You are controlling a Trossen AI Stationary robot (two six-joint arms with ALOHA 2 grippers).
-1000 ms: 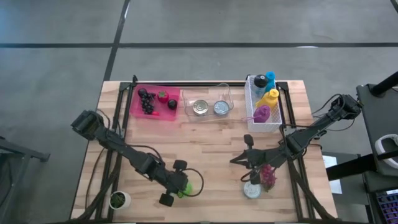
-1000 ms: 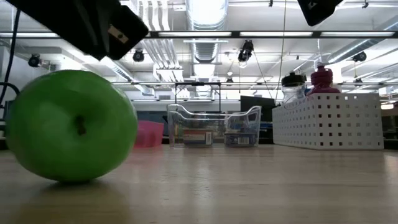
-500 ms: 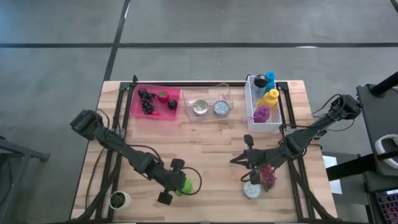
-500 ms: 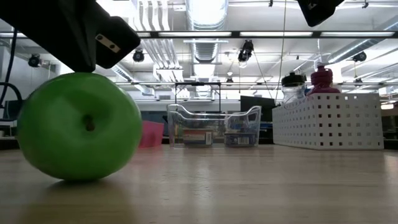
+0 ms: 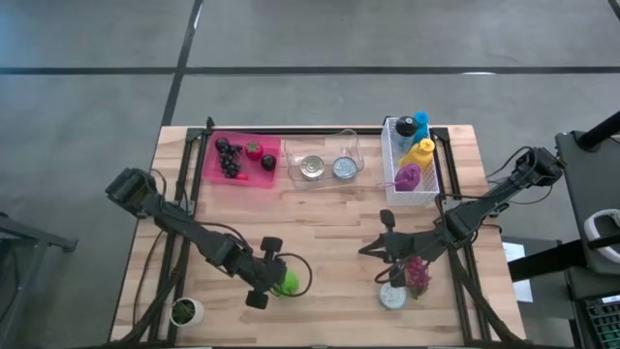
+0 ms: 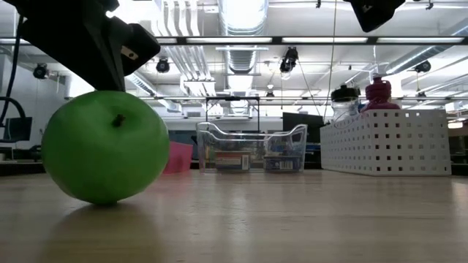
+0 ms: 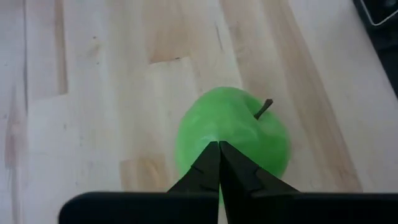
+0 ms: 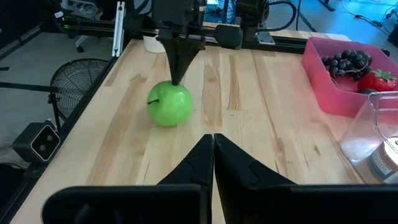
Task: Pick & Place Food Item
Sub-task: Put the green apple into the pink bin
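While the green apple sits on the bare wood near the front edge of the counter, the left gripper is right on top of it, jaws pinched fully together with nothing between them. In the left wrist view the closed tips meet over the fruit's crown, just beside the stem, so they are touching or almost touching skin but holding none of it. From the right wrist view, too, the closed point comes down onto the top of the apple.

Now, how will this thing handle? It looks smooth, glossy, round and firm: a shape that wants to roll and squirt out of a narrow pinch. My call is that the jaws need to spread wide and straddle the widest part of the body, clear of the stem, squeezing evenly on both flanks.

Over on the other side, the right gripper waits with its jaws shut and empty too, above the middle of the counter.

Any writing to read? None that I can make out on the apple.
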